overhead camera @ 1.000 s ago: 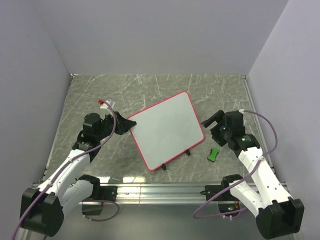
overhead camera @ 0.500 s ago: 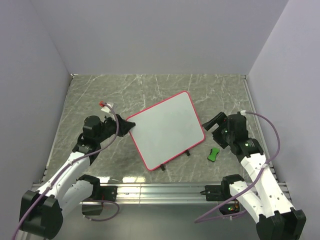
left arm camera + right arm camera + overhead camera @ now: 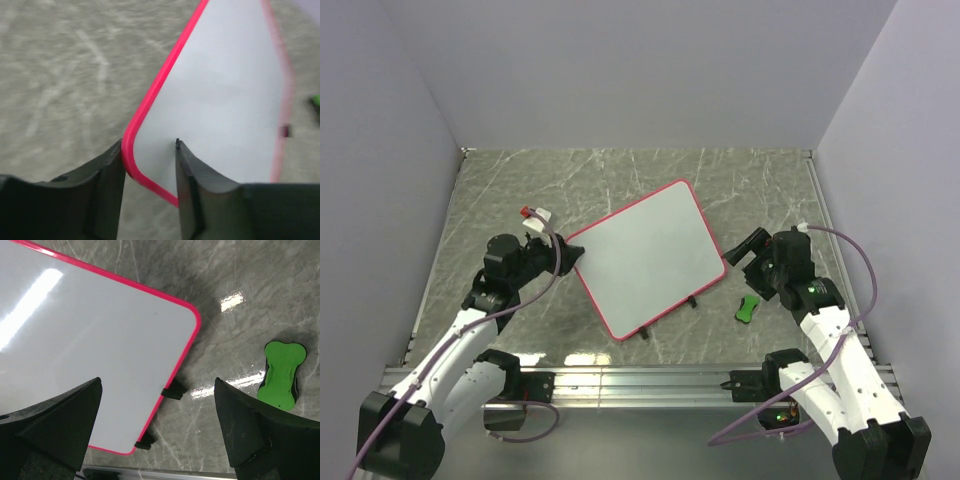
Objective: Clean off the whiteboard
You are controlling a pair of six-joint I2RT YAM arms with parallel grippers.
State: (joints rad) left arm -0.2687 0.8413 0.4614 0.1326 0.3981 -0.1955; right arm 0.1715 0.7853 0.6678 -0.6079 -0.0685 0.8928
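Note:
The whiteboard, white with a pink-red frame, lies slanted in the middle of the table, and its face shows no marks. Two black clip feet sit on its near-right edge. My left gripper is opening at the board's left corner: in the left wrist view the gripper has one finger against the red frame and the other over the white face. My right gripper is open and empty above the table, just right of the board. A green eraser lies on the table to its right, and it also shows in the right wrist view.
The grey marble tabletop is boxed in by pale walls at the left, back and right. An aluminium rail runs along the near edge between the arm bases. A purple cable loops off the right arm.
My left gripper has drawn back a little to the left and widened on the board's corner, and the board has shifted slightly left with it. My right gripper has eased back towards its base.

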